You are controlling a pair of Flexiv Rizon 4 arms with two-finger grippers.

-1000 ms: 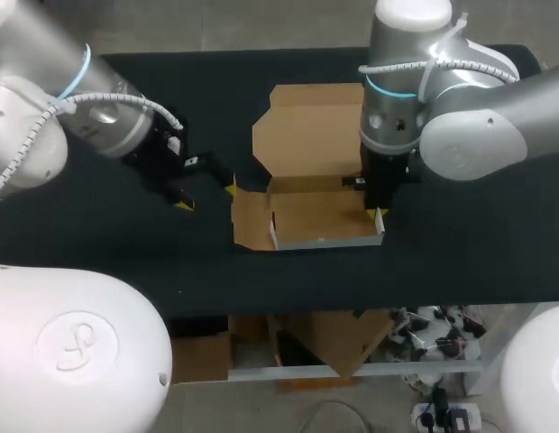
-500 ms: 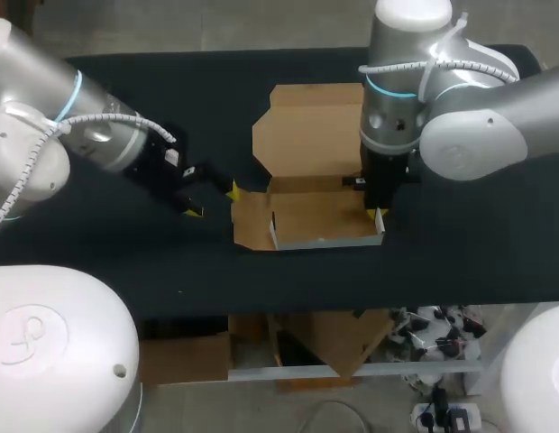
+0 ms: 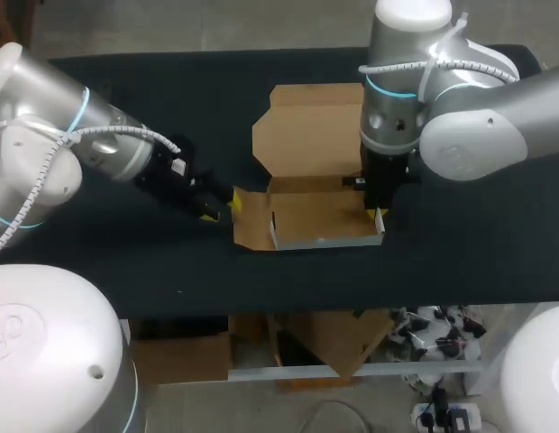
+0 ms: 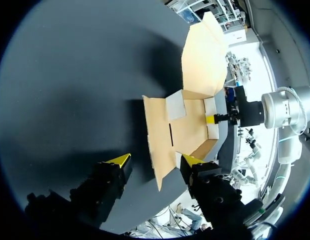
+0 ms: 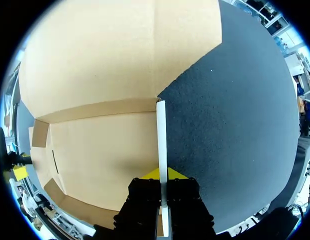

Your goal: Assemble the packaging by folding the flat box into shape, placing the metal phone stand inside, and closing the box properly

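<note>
Left arm (image 3: 108, 149) is slanting in low from the left side of the counter (image 3: 171, 90). Left fingers (image 4: 120, 161) are standing wide apart, holding nothing. They are apparently straddling the outer edge of the left side flap (image 3: 248, 221), which is lying flat, presumably lined up to fold it upright. Cardboard box (image 3: 316, 216) is sitting mid-counter, half formed, with its lid (image 3: 306, 131) lying open behind. Right arm (image 3: 397, 108) is pointing straight down. Right fingers (image 5: 151, 175) are pinching the raised right side wall (image 5: 161, 130), bracing it upright. Phone stand: not in view.
</note>
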